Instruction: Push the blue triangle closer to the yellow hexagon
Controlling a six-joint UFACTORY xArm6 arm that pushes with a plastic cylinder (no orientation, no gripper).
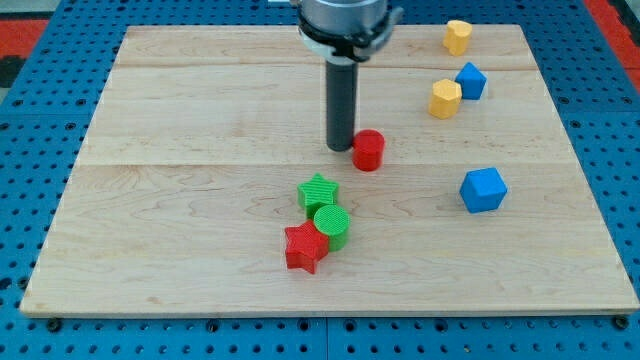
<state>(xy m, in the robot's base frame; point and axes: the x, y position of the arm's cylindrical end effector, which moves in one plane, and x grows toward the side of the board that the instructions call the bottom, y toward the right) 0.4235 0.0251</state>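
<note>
My tip [341,148] rests on the board near its middle, just left of a red cylinder [368,151] and about touching it. A small blue block [471,80], which looks like the triangle, sits at the upper right. It is right next to a yellow block [445,98] that looks like the hexagon, on that block's upper right side. A second yellow block [458,36] lies above them near the board's top edge; its shape is unclear. My tip is far to the left of and below the blue triangle.
A larger blue block [483,189] sits at the right, below the pair. A green star [318,190], a green cylinder [332,224] and a red star [305,247] cluster below my tip. The wooden board [180,200] lies on a blue pegboard.
</note>
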